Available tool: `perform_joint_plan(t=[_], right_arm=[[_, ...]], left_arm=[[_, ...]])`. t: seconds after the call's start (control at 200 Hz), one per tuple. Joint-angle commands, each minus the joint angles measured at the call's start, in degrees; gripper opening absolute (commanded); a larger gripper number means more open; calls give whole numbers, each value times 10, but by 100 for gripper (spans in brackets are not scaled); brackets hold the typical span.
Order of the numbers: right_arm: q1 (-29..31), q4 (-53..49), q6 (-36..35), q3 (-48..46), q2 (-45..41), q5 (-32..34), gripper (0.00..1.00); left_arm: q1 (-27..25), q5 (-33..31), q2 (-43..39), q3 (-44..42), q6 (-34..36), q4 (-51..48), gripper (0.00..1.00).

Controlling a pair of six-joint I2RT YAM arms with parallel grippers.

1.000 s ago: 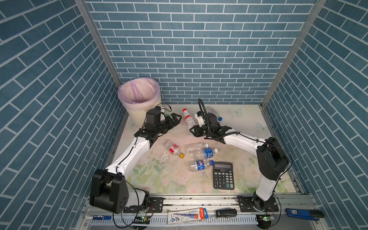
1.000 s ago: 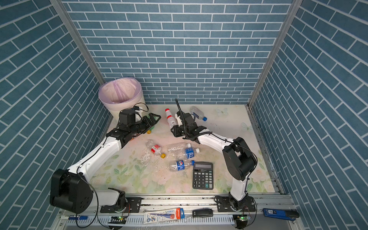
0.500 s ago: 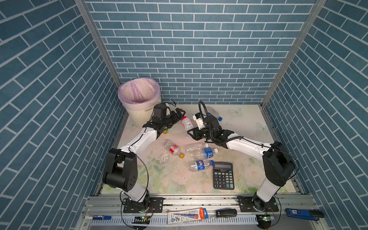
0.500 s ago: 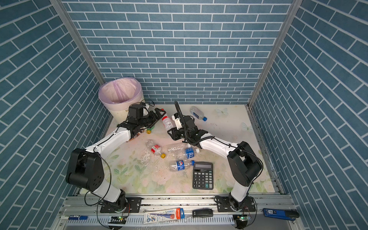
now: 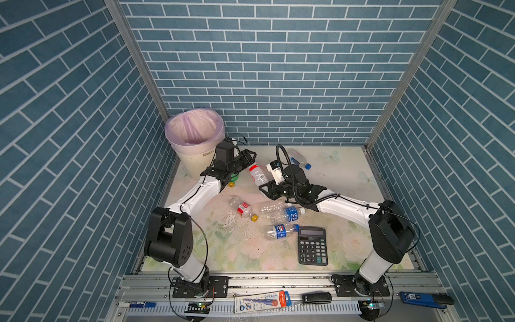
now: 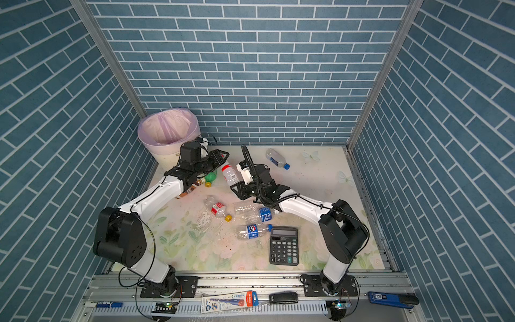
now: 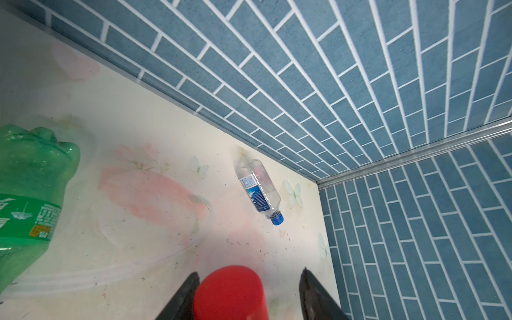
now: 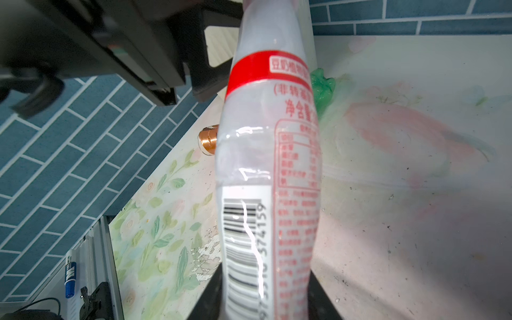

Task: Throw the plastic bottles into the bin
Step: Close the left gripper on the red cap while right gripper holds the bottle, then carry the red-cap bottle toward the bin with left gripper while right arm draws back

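My right gripper (image 8: 266, 277) is shut on the lower body of a white bottle (image 5: 257, 175) with a red band and a barcode, held tilted above the table in both top views. My left gripper (image 7: 249, 273) stands around its red cap (image 7: 230, 293): one finger touches the cap, the other is still apart, so it is open. The bin (image 5: 192, 161), cream with a pink liner, stands at the back left just behind the left gripper (image 5: 250, 157). Other plastic bottles lie around: a green one (image 7: 27, 194), a blue-capped one (image 5: 298, 159), a red-labelled one (image 5: 242, 208).
Two blue-labelled bottles (image 5: 281, 212) (image 5: 280, 232) lie mid-table beside a black calculator (image 5: 312, 245). A brown bottle (image 6: 189, 191) lies partly under the left arm. Brick walls close in the back and both sides.
The left arm has reached from beside the bin to the white bottle's cap, and its jaws have narrowed around it. The right gripper has carried the bottle a little toward the left.
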Motion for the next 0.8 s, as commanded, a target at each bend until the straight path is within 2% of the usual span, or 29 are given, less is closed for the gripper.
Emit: perform_joint_plan(t=[0.0,0.24,0.415,0.58,0.715,0.79], right_arm=[[9,22,-29,-16,-24,3,38],[17,26,-35,-20,-19,10,39],[18,28,-42,-24,-23,14,48],[17,33,-46,-32,-32,17,58],[17,35,-48,-40,-47,25,70],[18,31,-53,-40,-59,30,73]], left_arm=[[-4,-11,-6,-5,19,1,58],[-4,-15,-18,-1,34,-4,41],[-4,-18,-26,5,38,-17,31],[-4,-21,-30,21,55,-41,25],[-3,-35,-37,42,87,-79,26],[-3,-56,-47,59,118,-109,26]])
